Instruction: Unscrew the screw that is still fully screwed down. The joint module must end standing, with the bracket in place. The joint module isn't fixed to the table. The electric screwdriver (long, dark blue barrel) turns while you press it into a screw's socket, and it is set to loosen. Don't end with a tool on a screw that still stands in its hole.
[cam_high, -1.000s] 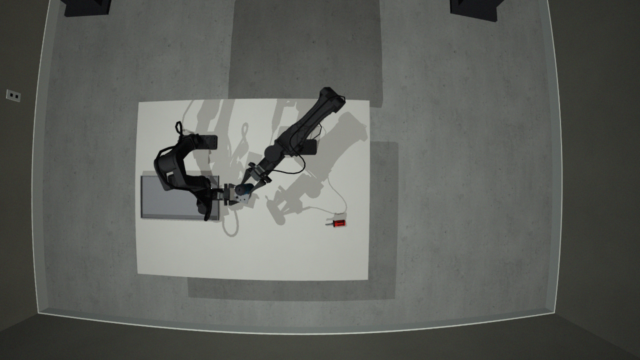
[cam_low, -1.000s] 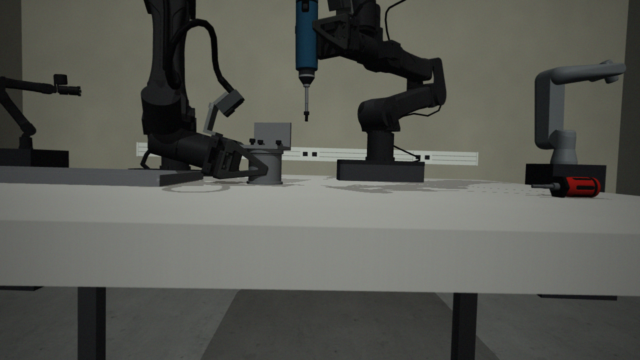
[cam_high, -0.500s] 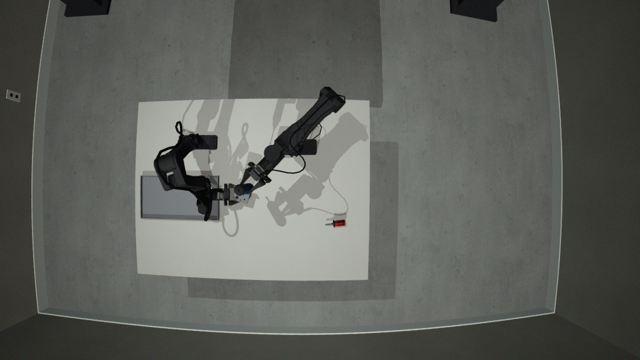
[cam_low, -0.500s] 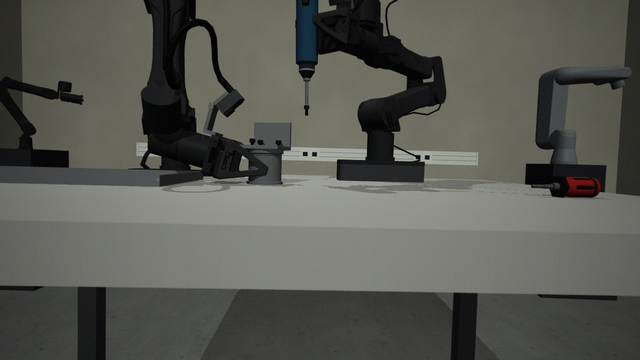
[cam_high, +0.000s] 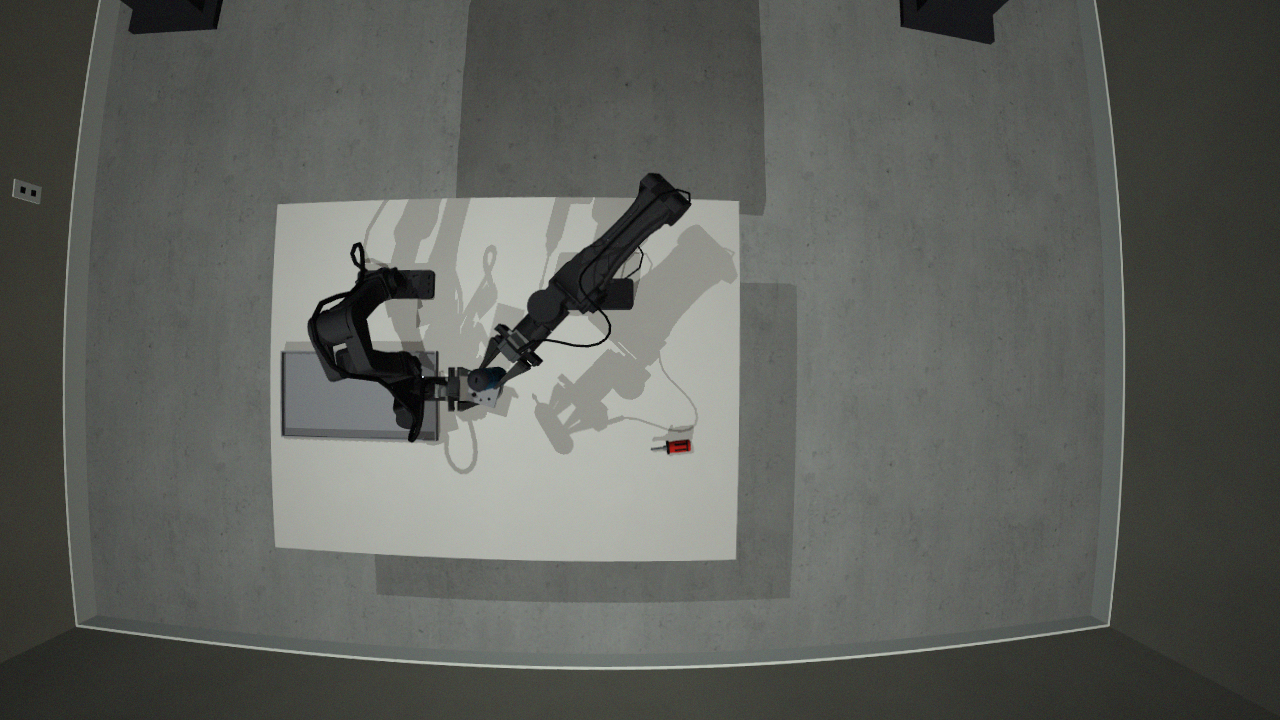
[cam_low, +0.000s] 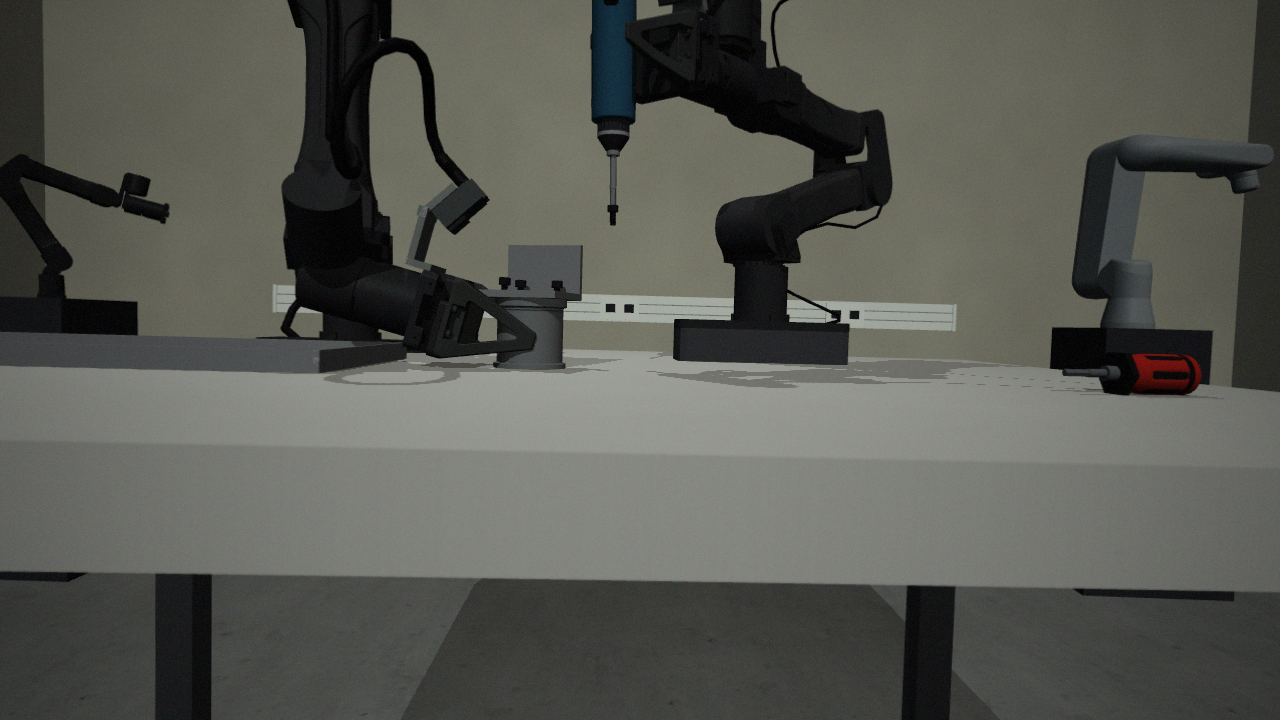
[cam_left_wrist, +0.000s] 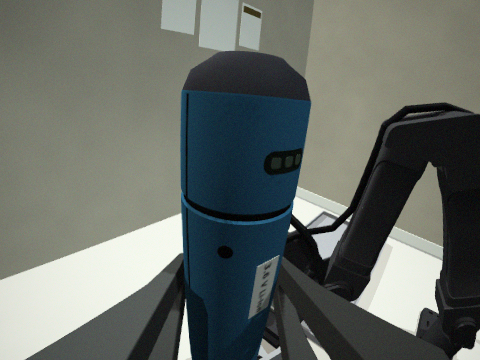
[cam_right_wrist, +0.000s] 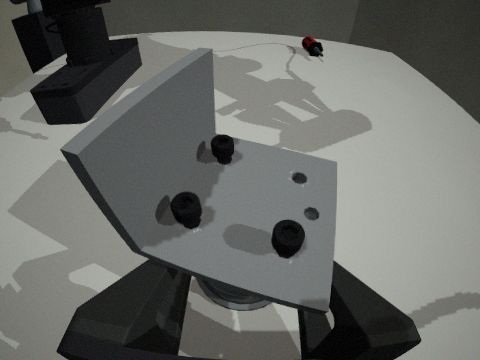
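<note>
The joint module (cam_low: 541, 331) (cam_right_wrist: 240, 300) stands upright on the bench (cam_high: 581, 510) (cam_low: 626, 510) (cam_left_wrist: 75, 300) (cam_right_wrist: 410, 210), with the L-shaped bracket (cam_high: 485, 400) (cam_low: 544, 268) (cam_right_wrist: 260, 185) on top of it. The right end effector (cam_high: 472, 389) (cam_low: 528, 338) (cam_right_wrist: 250, 280) pinches the joint module's body, a finger on either side; the plate hides much of the contact.

Three black socket-head screws show in the bracket's flat plate: two by its upright wall (cam_right_wrist: 222, 145) (cam_right_wrist: 186, 207) and a third toward the opposite edge (cam_right_wrist: 288, 237). All three heads sit above the plate, and I cannot tell which is fully screwed down. Two holes beside the third show no screw head.

The left end effector (cam_high: 492, 376) (cam_low: 617, 31) (cam_left_wrist: 230, 264) pinches the blue electric screwdriver (cam_high: 483, 379) (cam_low: 613, 80) (cam_left_wrist: 240, 165) by its barrel. The tool hangs bit-down above the joint module's level, its bit apart from all the screws.

A grey tray (cam_high: 340, 402) (cam_low: 179, 351) lies near the joint module, on the right arm's side. A red-handled screwdriver (cam_high: 679, 446) (cam_low: 1163, 374) (cam_right_wrist: 308, 45) lies on the opposite side, well apart from the joint module.
</note>
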